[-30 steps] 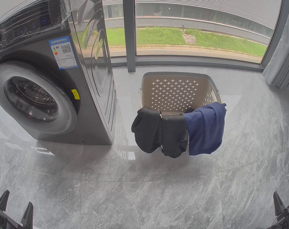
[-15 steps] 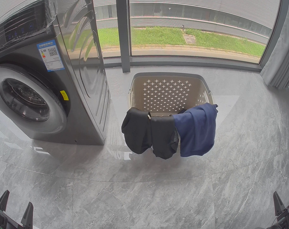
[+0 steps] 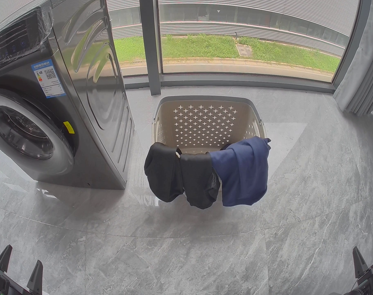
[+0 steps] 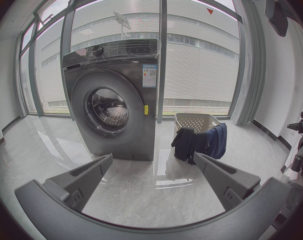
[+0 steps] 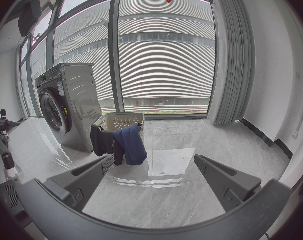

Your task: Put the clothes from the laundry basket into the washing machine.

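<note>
on laundry basket (image 3: 207,99) rim, clothes (image 3: 240,173) well ahead of left gripper (image 3: 22,255), right gripper (image 3: 367,242), both jaws spread

Holds the left end effector (image 4: 152,159) low and near, on the left, with both fingers (image 4: 88,170) spread wide, tips pointing forward. Holds the right end effector (image 5: 152,159) low on the right, spread wide too, maybe tilted a little.

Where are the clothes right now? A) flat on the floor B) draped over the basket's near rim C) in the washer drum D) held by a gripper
B: the black clothes and the blue garment hang over the near rim of the laundry basket.
</note>
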